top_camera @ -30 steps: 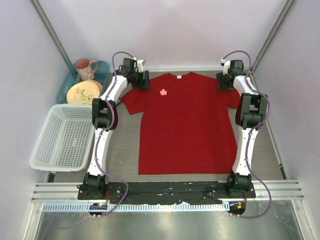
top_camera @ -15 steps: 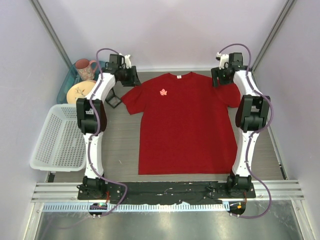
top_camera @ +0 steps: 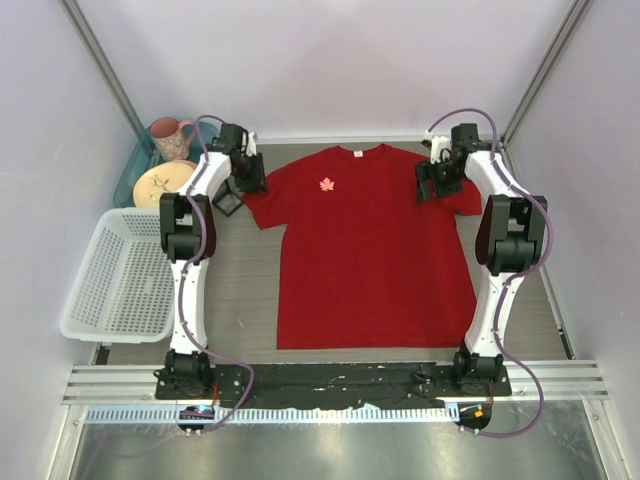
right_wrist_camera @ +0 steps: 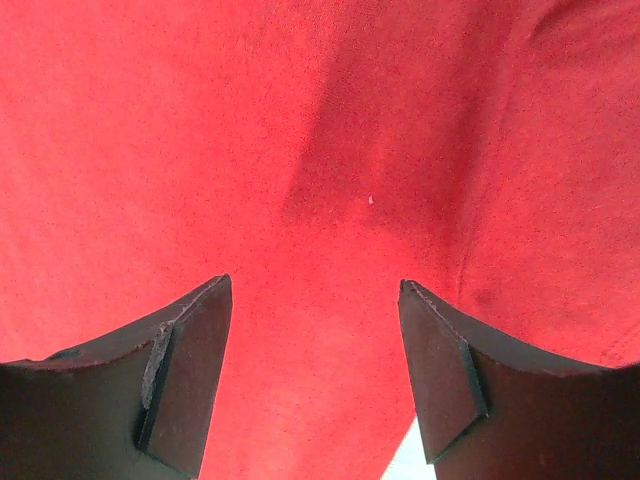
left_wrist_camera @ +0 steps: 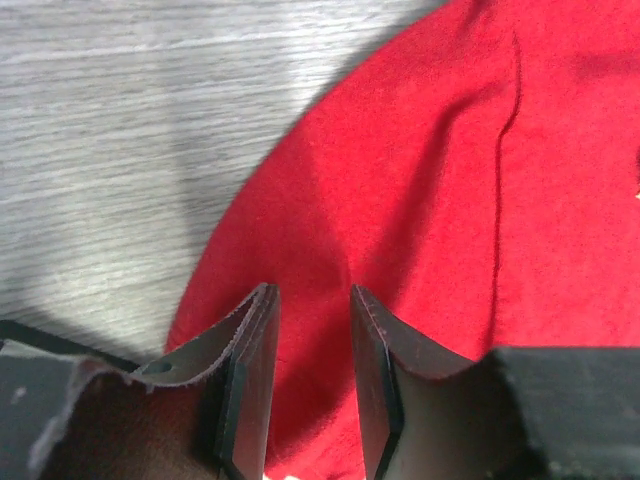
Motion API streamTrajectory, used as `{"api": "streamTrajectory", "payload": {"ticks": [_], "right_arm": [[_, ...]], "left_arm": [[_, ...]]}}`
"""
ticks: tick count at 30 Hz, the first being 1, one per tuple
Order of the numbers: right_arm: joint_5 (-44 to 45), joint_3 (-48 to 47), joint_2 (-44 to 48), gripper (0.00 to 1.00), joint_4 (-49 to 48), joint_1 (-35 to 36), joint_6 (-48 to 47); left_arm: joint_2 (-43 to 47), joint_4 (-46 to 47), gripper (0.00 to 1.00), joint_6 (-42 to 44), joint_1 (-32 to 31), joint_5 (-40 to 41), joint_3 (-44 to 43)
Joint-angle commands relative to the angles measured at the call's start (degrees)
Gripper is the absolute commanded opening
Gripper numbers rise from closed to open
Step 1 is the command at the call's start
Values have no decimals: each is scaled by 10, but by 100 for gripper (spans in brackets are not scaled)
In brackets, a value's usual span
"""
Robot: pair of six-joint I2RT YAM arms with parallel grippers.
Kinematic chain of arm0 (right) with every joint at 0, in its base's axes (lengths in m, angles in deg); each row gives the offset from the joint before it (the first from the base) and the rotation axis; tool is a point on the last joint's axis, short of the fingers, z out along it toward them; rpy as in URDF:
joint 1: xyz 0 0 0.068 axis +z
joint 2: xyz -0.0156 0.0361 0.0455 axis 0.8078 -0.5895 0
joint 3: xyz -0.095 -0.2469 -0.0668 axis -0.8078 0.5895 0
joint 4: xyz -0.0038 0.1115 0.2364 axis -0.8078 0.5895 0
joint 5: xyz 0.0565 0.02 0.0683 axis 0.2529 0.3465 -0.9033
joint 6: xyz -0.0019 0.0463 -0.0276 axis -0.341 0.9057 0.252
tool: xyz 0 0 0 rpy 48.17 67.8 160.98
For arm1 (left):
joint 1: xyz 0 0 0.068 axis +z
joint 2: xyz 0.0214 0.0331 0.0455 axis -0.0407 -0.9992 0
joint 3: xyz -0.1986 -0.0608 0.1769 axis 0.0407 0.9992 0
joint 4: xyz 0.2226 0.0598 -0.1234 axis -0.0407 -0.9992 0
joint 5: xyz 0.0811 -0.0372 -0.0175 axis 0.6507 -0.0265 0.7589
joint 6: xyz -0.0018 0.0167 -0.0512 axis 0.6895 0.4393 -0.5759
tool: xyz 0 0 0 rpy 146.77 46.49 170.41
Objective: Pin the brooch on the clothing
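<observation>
The red T-shirt [top_camera: 372, 255] lies flat on the table, neck at the far side. The pale pink leaf-shaped brooch [top_camera: 327, 184] sits on its chest left of the neck. My left gripper [top_camera: 250, 181] hangs over the shirt's left sleeve; in the left wrist view [left_wrist_camera: 312, 297] its jaws stand a narrow gap apart with red cloth [left_wrist_camera: 450, 180] below. My right gripper [top_camera: 429, 187] is over the right shoulder; in the right wrist view [right_wrist_camera: 315, 287] its jaws are wide open above red cloth [right_wrist_camera: 300, 130]. Neither holds anything.
A small black square box [top_camera: 228, 203] lies on the table beside the left sleeve. A teal tray [top_camera: 131, 176] with a pink mug [top_camera: 172, 137] and a plate [top_camera: 163, 183] stands at far left. A white basket [top_camera: 125, 275] sits in front of it.
The left gripper moved outward, the right one rose and moved inward, and both came a little towards me. The left arm's move uncovered the black box. The shirt and brooch have not moved.
</observation>
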Motion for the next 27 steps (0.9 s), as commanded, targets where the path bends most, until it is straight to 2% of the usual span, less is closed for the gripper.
{"api": "streamTrajectory", "payload": {"ticks": [1, 9, 16, 24, 27], "right_arm": [[-9, 18, 49, 72, 10, 2, -7], [-9, 28, 51, 71, 14, 2, -7], [-10, 16, 44, 71, 21, 7, -7], [-4, 25, 62, 72, 25, 6, -22], [-12, 8, 75, 74, 25, -2, -17]], "left_arm": [[-24, -24, 39, 28, 0, 50, -36], [-85, -48, 40, 63, 2, 78, -140], [-85, -23, 48, 103, 3, 94, -168], [-4, -14, 52, 122, 17, 85, -121], [68, 28, 58, 126, 21, 30, -54]]}}
